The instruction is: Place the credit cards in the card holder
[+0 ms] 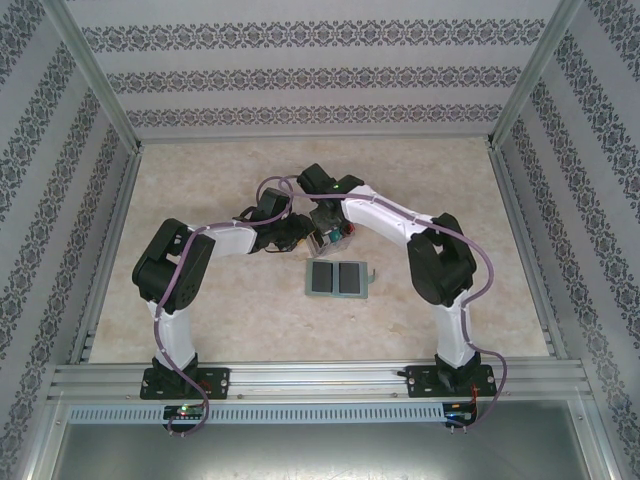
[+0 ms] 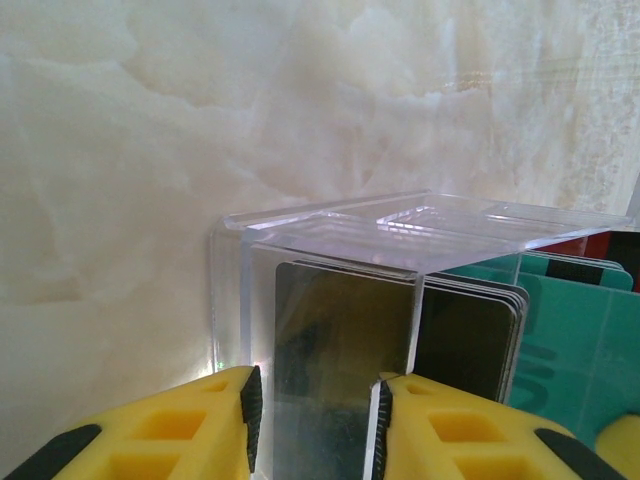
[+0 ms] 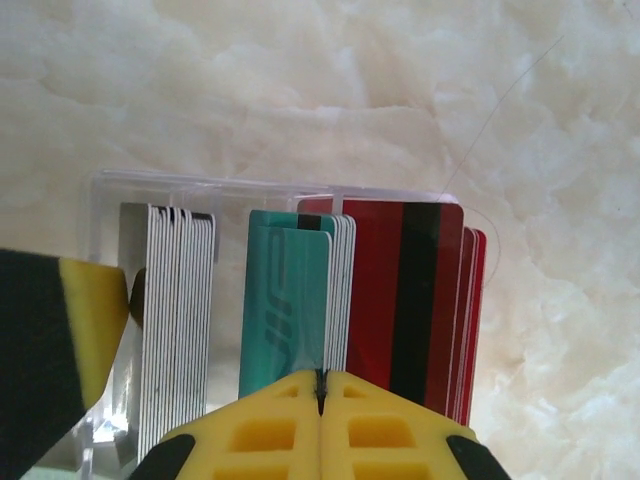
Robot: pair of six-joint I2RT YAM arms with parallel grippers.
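The right hand (image 3: 320, 398) has its yellow tips pressed together over upright credit cards (image 3: 285, 290). Grey, teal and red stacks fill a clear tray (image 3: 200, 185).

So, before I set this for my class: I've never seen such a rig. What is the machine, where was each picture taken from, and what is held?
The machine is a left arm and a right arm, bolted to the near edge of a table. The wide picture looks down from above and behind them. The close-ups come from wrist cameras, so the yellow shapes are each arm's claw. On the table lie an open card holder and a clear tray with red cards, teal cards and dark grey cards standing in it. The left claw is open at one end of the tray. The right claw is shut at a teal card's edge; whether it pinches that card I cannot tell.
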